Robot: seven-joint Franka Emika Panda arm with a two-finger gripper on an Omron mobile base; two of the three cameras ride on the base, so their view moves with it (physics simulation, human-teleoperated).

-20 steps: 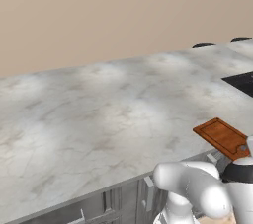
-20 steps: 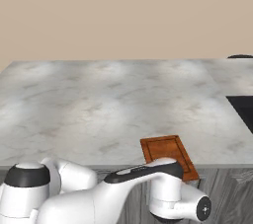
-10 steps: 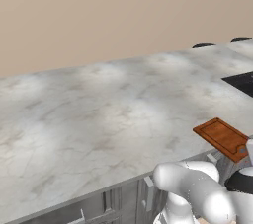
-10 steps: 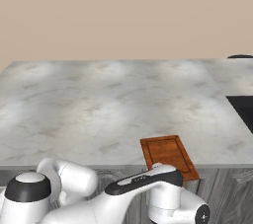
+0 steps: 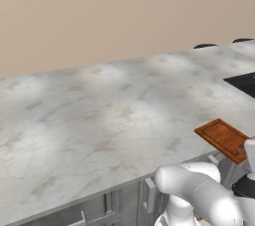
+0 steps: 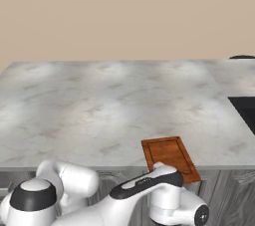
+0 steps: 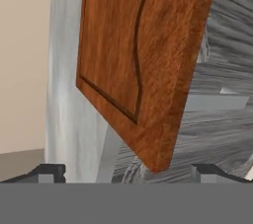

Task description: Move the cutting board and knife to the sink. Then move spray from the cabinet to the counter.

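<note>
Marble tabletop (image 6: 99, 100), grey-white with brownish veins, runs broad and mostly bare under a plain beige wall. You have the flat reddish-brown wooden cutting board (image 6: 170, 156) at the near edge, one end jutting past the lip over the grey wood cabinet fronts (image 7: 222, 119). In the hand view the fingers (image 7: 133, 172) stand wide, holding nothing; the overhanging corner sits just ahead of them, between the two tips.

Judgement: bring the fingers up so one goes above and one below the overhang, then close on the board's thickness, square to the edge.

Dark recessed sink (image 6: 246, 111) lies well off to the side of the fingers, with open tabletop between. Mind the tabletop lip and cabinet fronts close by.
</note>
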